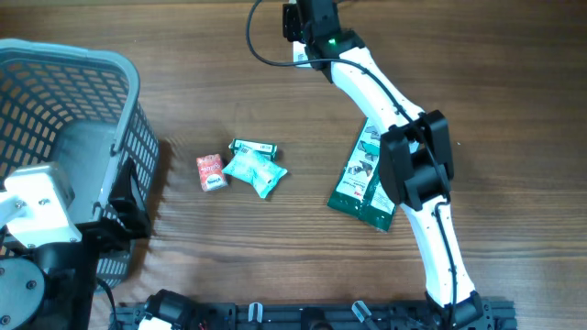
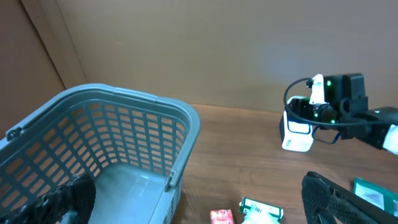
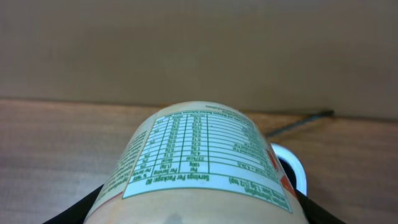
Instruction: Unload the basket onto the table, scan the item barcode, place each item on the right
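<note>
White tub (image 3: 205,163), apparently in right gripper (image 3: 198,215)

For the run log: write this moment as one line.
step: scan | right tool: shut on labelled container | left tool: open, at basket

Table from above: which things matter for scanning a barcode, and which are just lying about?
In the job: labelled container, held in the right gripper.
Lying about: red packet, pale blue packet, dark green packet, green pouch, grey basket.
</note>
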Tool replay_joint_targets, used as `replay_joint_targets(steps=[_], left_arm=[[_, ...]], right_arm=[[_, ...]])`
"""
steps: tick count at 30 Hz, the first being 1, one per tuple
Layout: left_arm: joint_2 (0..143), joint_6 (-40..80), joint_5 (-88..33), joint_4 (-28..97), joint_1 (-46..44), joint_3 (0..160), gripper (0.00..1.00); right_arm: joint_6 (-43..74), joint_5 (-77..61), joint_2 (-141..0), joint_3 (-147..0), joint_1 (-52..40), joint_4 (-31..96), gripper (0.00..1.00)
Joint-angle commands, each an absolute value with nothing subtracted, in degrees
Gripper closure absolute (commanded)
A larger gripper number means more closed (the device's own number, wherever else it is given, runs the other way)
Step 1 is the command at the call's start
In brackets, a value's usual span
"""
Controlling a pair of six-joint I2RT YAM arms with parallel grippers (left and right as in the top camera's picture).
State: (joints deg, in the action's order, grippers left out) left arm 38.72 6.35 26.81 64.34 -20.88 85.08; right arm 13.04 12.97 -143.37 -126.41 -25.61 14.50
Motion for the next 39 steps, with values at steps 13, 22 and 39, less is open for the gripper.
replay_joint_targets(steps=[13, 22, 39], left_arm=[[38.6, 6.9, 27.6, 64.2, -20.7, 85.0, 0.00], [38.6, 6.9, 27.6, 64.2, -20.7, 85.0, 0.00], [38.6, 6.9, 27.6, 64.2, -20.7, 85.0, 0.00]], right_arm=[[14.1, 19.5, -128.9, -127.2, -5.9, 41.0, 0.42], [13.7, 5.0, -133.2, -126.9, 27.7, 60.9, 0.41], [21.6, -2.7, -125.9, -129.5, 43.2, 68.1, 0.00]])
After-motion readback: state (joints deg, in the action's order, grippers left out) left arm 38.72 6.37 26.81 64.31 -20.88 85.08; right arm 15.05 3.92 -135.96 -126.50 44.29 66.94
